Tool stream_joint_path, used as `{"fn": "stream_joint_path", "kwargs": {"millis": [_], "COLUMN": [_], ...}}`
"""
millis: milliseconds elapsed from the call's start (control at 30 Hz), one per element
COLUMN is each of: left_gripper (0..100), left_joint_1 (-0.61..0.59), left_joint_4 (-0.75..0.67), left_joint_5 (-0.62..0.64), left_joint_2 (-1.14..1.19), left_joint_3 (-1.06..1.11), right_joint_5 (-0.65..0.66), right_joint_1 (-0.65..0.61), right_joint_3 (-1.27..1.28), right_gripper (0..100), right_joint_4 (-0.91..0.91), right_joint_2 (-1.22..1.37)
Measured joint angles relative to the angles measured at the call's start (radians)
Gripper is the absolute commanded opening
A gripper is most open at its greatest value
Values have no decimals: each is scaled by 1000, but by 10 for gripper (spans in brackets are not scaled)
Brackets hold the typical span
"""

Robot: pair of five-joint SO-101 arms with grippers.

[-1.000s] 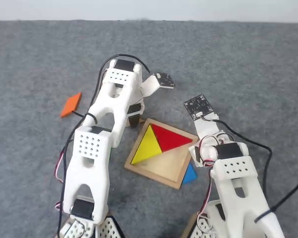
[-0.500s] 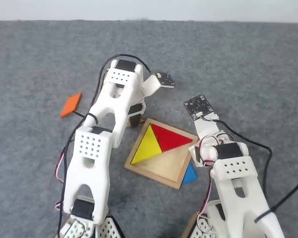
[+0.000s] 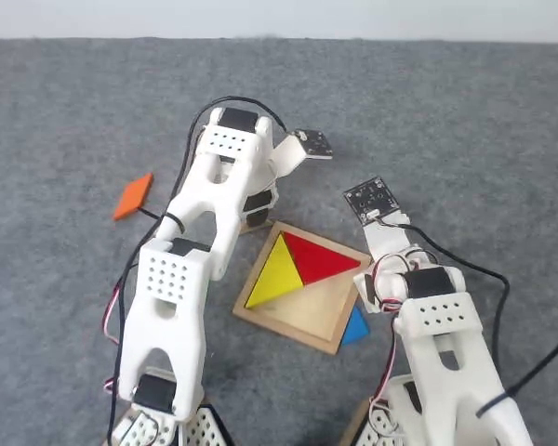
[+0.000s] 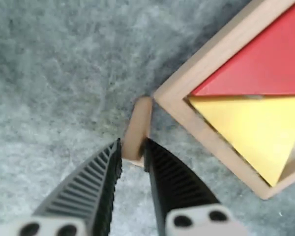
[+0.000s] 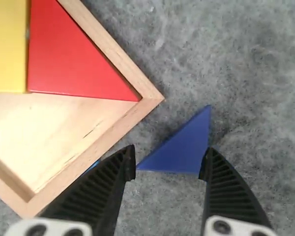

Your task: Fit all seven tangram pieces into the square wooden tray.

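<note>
One square wooden tray [image 3: 309,305] is lying on grey carpet [image 3: 465,121]. Six tangram pieces are showing: three triangles, namely one yellow triangle [image 3: 274,272], one red triangle [image 3: 316,258] and one blue triangle [image 3: 355,327], plus one orange parallelogram [image 3: 133,196], one light blue piece and one tan piece [image 4: 136,129] whose shape is not showing clearly. Two white robot arms, a left arm [image 3: 172,279] and a right arm [image 3: 442,321], are standing over them

Tray [image 3: 312,304] holds yellow triangle [image 3: 277,272], red triangle [image 3: 316,257].
</note>
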Motion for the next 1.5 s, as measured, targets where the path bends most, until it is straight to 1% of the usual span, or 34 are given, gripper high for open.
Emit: {"fn": "stream_joint_path", "kwargs": {"millis": [500,633,733,800,900,1000,1100,1233,1300,1367,1500], "left_gripper": [12,11,11,11,11,11,12,13,13,13,13], "left_joint_1": [2,-5,-41,-58,-55,-55,-40,49,114,169,230], "left_joint_4": [0,-3,-12,-15,-63,-176,-273,-416,-463,-473,-473], "left_joint_5": [3,37,66,69,72,72,72,71,41,5,-9], "left_joint_2": [9,-20,-81,-144,-247,-373,-555,-829,-933,-980,-987], "left_joint_3": [5,8,46,115,276,482,713,1017,1142,1214,1240], "right_joint_5": [0,0,0,0,0,0,0,0,0,0,0], "right_joint_1": [0,0,0,0,0,0,0,0,0,9,100], "right_joint_3": [0,0,0,0,0,0,0,0,-2,-18,-49], "right_gripper": [223,223,223,223,223,223,223,223,223,223,223], "right_joint_4": [0,0,0,0,0,0,0,0,2,21,40], "right_joint_2": [0,0,0,0,0,0,0,0,0,0,0]}}
